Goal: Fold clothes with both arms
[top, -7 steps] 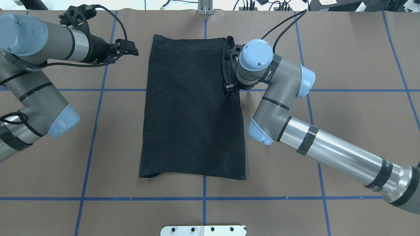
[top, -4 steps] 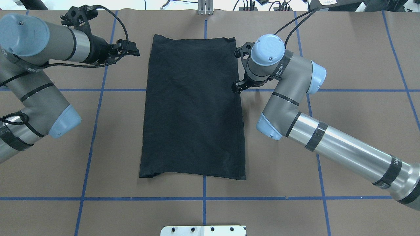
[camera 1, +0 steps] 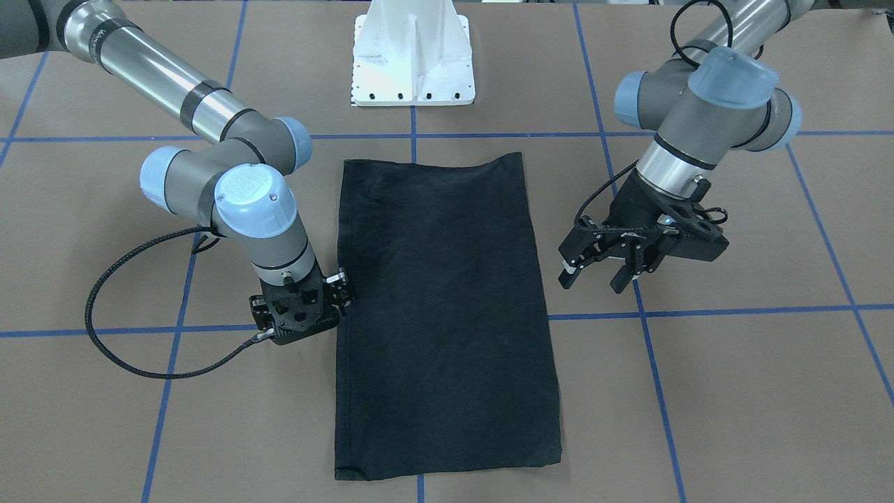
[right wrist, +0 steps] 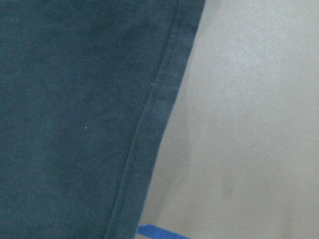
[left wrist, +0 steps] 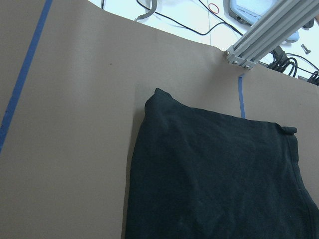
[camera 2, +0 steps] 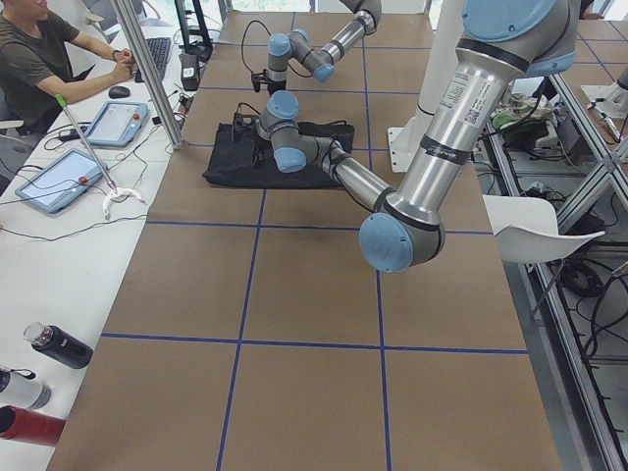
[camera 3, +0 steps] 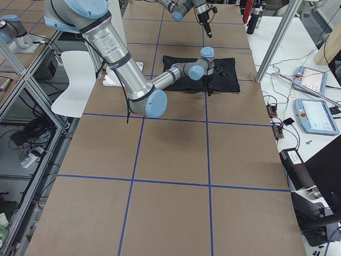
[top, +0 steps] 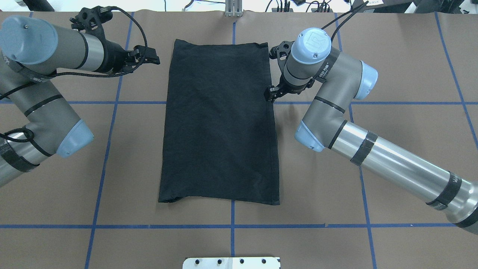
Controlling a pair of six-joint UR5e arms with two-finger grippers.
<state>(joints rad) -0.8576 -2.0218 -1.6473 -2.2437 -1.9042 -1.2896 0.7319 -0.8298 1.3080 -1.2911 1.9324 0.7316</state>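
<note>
**A:** Grippers first: how does the left gripper (camera 1: pixel 594 278) stand?

**B:** It is spread wide, its fingers (camera 1: pixel 567 274) apart with nothing between them. It hangs over bare table (top: pixel 392 74) off one long side of the T-shirt (top: pixel 220 123), clear of the cloth.

**A:** And the right gripper (top: pixel 269 95)?

**B:** It points straight down, right at the long hem on the opposite side, nearer the end away from the robot. Its wrist camera sees only hem and table, no fingers. It is spread wide, but I cannot tell whether it touches the cloth.

**A:** Where does the shirt lie?

**B:** It lies flat in the middle of the table, folded into a long black rectangle with a plain side up. One short end faces the white base plate (camera 1: pixel 413 63). The corner nearest the robot's left is slightly rucked.

**A:** What about the surface?

**B:** It is brown paper, marked into big squares by blue tape lines (top: pixel 112 102).

**A:** And around it?

**B:** A white desk (camera 2: pixel 39 285) runs along the far edge, where a person (camera 2: pixel 39 59) sits. Two handheld screens (camera 2: pixel 61 179) lie on the desk, and bottles (camera 2: pixel 59 345) lie at one end. An aluminium post (camera 2: pixel 147 74) rises at the table's edge. A white chair (camera 2: pixel 535 240) stands on the robot's side.
</note>
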